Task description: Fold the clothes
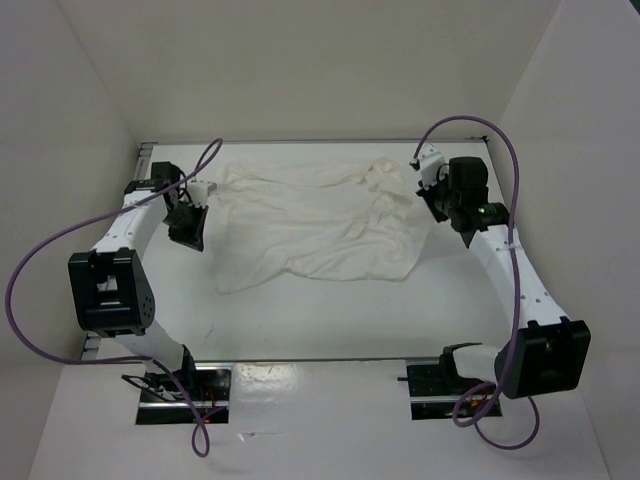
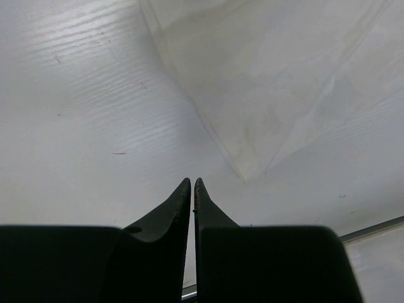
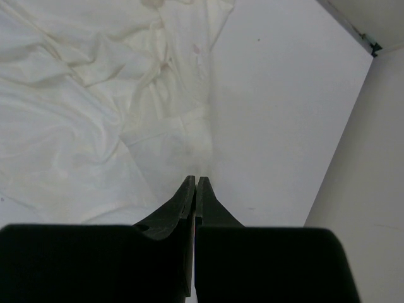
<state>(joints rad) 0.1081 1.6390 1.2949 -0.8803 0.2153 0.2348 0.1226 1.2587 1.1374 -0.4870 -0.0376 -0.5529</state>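
White shirt point(image 1: 320, 225) lies spread and wrinkled on the far half of the table point(image 1: 330, 320), between the two claws.

Left claw point(image 2: 192, 183): jaws pressed together, nothing seen between them. It sits just off the shirt's left edge, over bare table.

Right claw point(image 3: 196, 180): jaws pressed together, tips at the shirt's right hem. No cloth is caught.

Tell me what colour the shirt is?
The shirt is plain white, a bit creased; the top view shows it best.
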